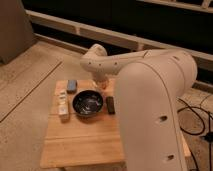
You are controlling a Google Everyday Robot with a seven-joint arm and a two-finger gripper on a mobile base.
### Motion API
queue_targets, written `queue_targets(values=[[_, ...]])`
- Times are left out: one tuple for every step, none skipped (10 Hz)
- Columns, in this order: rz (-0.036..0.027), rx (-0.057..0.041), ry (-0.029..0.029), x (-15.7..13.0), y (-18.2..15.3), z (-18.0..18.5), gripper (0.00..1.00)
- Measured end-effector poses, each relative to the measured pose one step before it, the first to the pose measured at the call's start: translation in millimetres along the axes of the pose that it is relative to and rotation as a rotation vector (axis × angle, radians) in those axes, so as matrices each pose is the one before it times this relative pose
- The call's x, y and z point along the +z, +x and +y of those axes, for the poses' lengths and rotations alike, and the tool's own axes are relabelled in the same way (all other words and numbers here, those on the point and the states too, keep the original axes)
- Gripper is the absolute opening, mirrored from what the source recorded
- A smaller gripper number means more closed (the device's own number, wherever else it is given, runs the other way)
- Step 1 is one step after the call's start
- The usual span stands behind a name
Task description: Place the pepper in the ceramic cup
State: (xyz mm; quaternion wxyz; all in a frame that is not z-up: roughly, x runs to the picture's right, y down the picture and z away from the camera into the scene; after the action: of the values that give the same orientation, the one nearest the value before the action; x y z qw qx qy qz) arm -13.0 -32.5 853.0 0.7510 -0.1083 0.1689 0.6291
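My gripper (102, 81) is at the end of the cream arm, low over the far side of the wooden table (80, 140), just behind the black bowl (88, 104). A tiny orange-red spot, the pepper (105, 86), shows at the gripper's lower end. I cannot tell whether it is held or resting below the gripper. The ceramic cup is hidden, with the gripper and arm covering that spot.
A dark rectangular block (110, 105) lies right of the bowl. A blue-grey item (72, 86) sits at the far left. A white oblong item (63, 108) and a small pale piece (62, 95) lie left of the bowl. My arm (150, 110) hides the table's right side. Black cables (197, 117) run over the floor at the right.
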Motion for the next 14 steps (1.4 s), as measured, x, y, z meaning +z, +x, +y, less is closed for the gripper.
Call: queue_targets(values=[[-0.01917, -0.0216, -0.02417, -0.85, -6.44, 5.09, 0.0], [-0.02329, -0.02375, -0.02263, -1.59, -7.93, 5.32, 0.0], [-0.0192, -0.01969, -0.01373, -1.29, -6.51, 2.96, 0.0], [-0.0284, -0.02977, -0.01656, -1.39, -8.95, 3.37, 0.0], [-0.01904, -0.0272, -0.00989, 0.66, -5.52, 1.49, 0.0], [-0.01147, -0.01508, -0.00494, 0.57, -3.34, 0.47, 0.0], [-0.01147, -0.01671, -0.00473, 1.9, -2.95, -0.66, 0.0], [-0.01008, -0.01052, -0.00409, 2.52, -2.26, -1.49, 0.0], [-0.00526, -0.00481, -0.00375, 3.38, -0.84, -1.73, 0.0], [-0.00269, -0.00141, -0.00476, 3.93, -0.36, -1.6, 0.0], [-0.00267, 0.00084, -0.00551, 3.56, -0.7, -1.56, 0.0], [-0.00251, 0.00167, -0.00526, 2.56, -0.97, -1.18, 0.0], [0.00032, 0.00014, -0.00424, 3.07, -0.1, -0.79, 0.0], [0.00162, 0.00142, -0.00826, 5.46, -0.19, -1.48, 0.0]])
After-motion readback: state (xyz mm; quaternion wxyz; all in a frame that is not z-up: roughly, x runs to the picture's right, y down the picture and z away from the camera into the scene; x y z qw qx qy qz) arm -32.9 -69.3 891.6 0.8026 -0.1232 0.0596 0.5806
